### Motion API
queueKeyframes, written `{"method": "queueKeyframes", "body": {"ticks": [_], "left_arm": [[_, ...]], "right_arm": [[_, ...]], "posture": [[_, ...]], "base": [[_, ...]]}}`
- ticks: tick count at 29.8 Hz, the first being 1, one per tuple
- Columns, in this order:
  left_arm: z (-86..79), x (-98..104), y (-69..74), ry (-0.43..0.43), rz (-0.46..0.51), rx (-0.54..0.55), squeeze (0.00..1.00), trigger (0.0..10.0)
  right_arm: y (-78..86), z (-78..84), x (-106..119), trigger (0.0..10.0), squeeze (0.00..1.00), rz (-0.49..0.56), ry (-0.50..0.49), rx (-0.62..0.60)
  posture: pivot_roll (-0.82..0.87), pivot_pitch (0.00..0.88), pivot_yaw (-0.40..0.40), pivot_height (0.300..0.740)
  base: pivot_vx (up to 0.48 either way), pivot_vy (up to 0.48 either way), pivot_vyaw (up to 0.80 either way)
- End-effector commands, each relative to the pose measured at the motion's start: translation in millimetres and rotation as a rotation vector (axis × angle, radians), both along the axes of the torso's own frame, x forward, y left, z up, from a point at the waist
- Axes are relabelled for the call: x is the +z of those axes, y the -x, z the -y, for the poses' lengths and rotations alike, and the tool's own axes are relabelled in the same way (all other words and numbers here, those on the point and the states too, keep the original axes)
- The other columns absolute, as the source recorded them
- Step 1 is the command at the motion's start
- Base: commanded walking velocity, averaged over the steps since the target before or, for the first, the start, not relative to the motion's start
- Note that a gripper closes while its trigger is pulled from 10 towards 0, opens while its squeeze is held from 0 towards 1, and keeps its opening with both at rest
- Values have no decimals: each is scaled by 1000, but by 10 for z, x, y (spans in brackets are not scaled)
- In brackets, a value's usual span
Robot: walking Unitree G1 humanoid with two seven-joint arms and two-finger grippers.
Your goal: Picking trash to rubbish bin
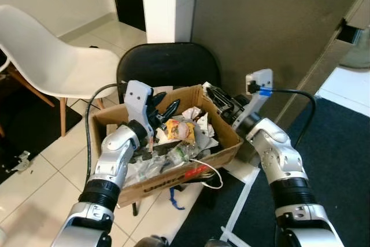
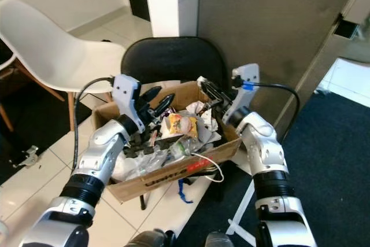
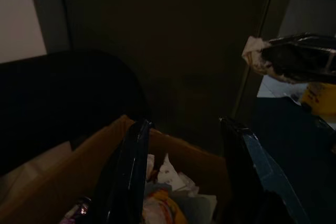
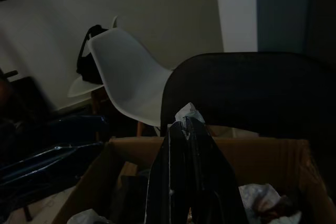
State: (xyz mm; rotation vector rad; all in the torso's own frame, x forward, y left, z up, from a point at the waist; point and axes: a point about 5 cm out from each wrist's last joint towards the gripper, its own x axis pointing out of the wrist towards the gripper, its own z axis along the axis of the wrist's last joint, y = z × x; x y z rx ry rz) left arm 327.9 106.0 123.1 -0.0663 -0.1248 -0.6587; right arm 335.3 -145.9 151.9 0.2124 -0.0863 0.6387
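A brown cardboard box point(image 1: 229, 144) sits on a black chair point(image 1: 167, 65) and holds trash: a yellow and red snack wrapper point(image 1: 178, 128), a clear plastic bottle point(image 1: 173, 154) and crumpled white paper point(image 1: 200, 122). My left gripper point(image 1: 167, 108) hovers open over the box's left half; in the left wrist view its fingers point(image 3: 131, 171) stand well apart above the wrapper. At the box's far right corner my right gripper point(image 1: 211, 92) is shut on a small white paper scrap point(image 4: 188, 113), which sticks out at its tip.
A white plastic chair point(image 1: 52, 56) stands to the left on the pale tiled floor. Behind the box rise a dark wall panel point(image 1: 260, 21) and a white pillar point(image 1: 167, 4). Dark carpet point(image 1: 341, 154) lies to the right. A white cable point(image 1: 211, 174) hangs over the box front.
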Motion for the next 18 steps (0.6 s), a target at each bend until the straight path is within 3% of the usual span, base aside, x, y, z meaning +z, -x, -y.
{"method": "queueKeyframes", "body": {"ticks": [1,10,18], "left_arm": [[-28,-28,-6,-37,-21,5,0,10000],[-30,-54,-11,-37,-39,12,0,10000],[-30,-55,-15,-23,-46,18,0,10000]], "right_arm": [[6,3,-28,10000,0,-17,5,3],[9,2,-40,10000,0,-23,-1,7],[7,1,-41,10000,0,-26,-4,9]], "posture": [[-83,0,-1,740],[-78,0,-4,740],[-78,0,-4,740]], "base": [[0,-289,0],[240,-382,0],[34,0,0]]}}
